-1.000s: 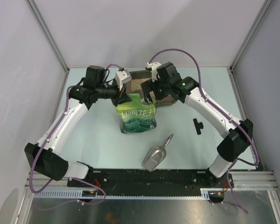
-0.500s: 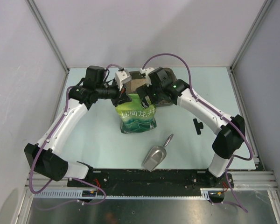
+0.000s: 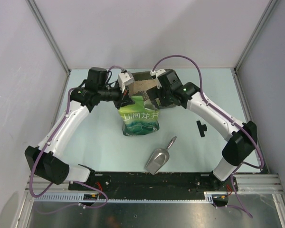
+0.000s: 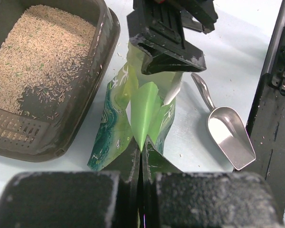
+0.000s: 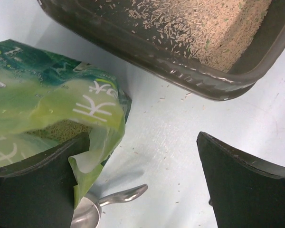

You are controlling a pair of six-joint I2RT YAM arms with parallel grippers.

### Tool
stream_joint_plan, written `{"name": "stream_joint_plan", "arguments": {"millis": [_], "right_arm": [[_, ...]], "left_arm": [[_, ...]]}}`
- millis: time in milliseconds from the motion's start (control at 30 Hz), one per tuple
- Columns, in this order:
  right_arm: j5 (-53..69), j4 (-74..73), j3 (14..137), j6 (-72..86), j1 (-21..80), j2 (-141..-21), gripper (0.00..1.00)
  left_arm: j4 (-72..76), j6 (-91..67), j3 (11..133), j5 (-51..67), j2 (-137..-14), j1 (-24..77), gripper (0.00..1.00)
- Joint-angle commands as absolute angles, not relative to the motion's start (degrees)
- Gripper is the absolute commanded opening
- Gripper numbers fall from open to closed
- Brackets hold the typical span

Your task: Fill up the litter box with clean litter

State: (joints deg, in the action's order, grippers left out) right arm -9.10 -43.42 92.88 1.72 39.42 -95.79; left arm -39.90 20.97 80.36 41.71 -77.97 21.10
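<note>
The dark litter box [image 3: 143,73] sits at the back and holds beige litter [image 3: 141,85]. In the left wrist view the box [image 4: 102,57] is part-filled with litter [image 4: 33,61]. A green bag [image 3: 140,118] stands in front of it, its top open. My left gripper [image 3: 128,99] is shut on the bag's top left edge [image 4: 145,111]. My right gripper [image 3: 154,100] is open at the bag's top right. In the right wrist view its left finger [image 5: 38,190] touches the bag's mouth flap [image 5: 92,142], with litter showing inside the bag. The box wall [image 5: 147,52] lies above.
A silver metal scoop [image 3: 157,159] lies in front of the bag, also in the left wrist view [image 4: 228,135]. A small black T-shaped piece [image 3: 201,127] lies to the right. Walls enclose the table on three sides.
My right gripper swung left over the bag's top, then drew back slightly right and stands open beside it. The left gripper and the bag have not moved.
</note>
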Motion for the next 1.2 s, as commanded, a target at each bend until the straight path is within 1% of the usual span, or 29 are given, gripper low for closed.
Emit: {"name": "stream_joint_plan", "arguments": {"millis": [0,167,200,233,300,333,400,433,500,600,633,667,700,833,900,1033,1167], "right_arm": [[-7.65,-49.22,92.11,0.18,38.50,-92.20,1.00],[-1.69,-52.64,92.20,1.49,38.50,-92.20,0.99],[-0.63,-53.86,92.11,1.67,38.24,-92.28,0.97],[0.95,-54.49,92.20,2.19,37.97,-92.29,0.90],[4.12,-55.89,92.63,2.81,37.79,-92.46,0.86],[5.52,-56.42,93.59,2.73,37.62,-92.55,0.81],[8.43,-57.73,94.83,2.72,37.27,-92.81,0.74],[8.87,-58.35,96.49,2.81,36.83,-93.16,0.65],[9.40,-59.76,97.90,3.16,36.30,-93.43,0.55],[10.63,-60.73,99.14,2.99,35.51,-94.04,0.31],[10.72,-60.91,99.14,3.51,35.33,-94.30,0.11],[10.29,-61.00,98.97,3.78,35.07,-94.48,0.02],[10.28,-60.91,99.14,4.13,34.89,-94.57,0.00],[9.76,-59.51,102.73,4.92,34.63,-97.37,0.00],[9.32,-58.71,107.28,4.92,34.63,-100.00,0.00],[8.79,-58.89,116.00,4.04,34.63,-104.67,0.00],[7.56,-58.89,119.53,3.87,34.54,-106.43,0.00]], "left_arm": [[-34.80,20.22,81.83,44.82,-74.53,20.83,0.00],[-34.80,19.51,81.56,45.88,-74.88,21.53,0.00],[-34.80,19.51,81.65,45.97,-74.80,21.71,0.00],[-34.80,19.51,81.56,46.05,-74.79,21.88,0.00],[-34.80,19.42,81.48,46.23,-74.79,22.41,0.00],[-34.72,19.42,81.47,46.23,-74.71,22.59,0.00],[-34.72,19.34,81.30,46.32,-74.62,23.11,0.00],[-34.72,19.16,81.04,46.49,-74.53,23.20,0.00],[-34.80,19.07,80.60,46.67,-74.36,23.90,0.00],[-34.72,19.07,80.07,46.50,-74.09,24.70,0.00],[-34.72,19.07,79.98,46.49,-74.27,24.87,0.00],[-34.72,19.25,80.07,46.32,-74.27,24.96,0.00],[-34.80,19.60,80.16,45.71,-74.18,25.05,0.00],[-34.80,23.19,81.38,40.80,-74.44,24.96,0.00],[-34.80,26.17,82.70,39.73,-74.97,24.44,0.00],[-34.72,29.17,85.86,40.16,-76.81,23.29,0.00],[-34.80,32.60,90.16,40.43,-78.39,23.12,0.00]]}}
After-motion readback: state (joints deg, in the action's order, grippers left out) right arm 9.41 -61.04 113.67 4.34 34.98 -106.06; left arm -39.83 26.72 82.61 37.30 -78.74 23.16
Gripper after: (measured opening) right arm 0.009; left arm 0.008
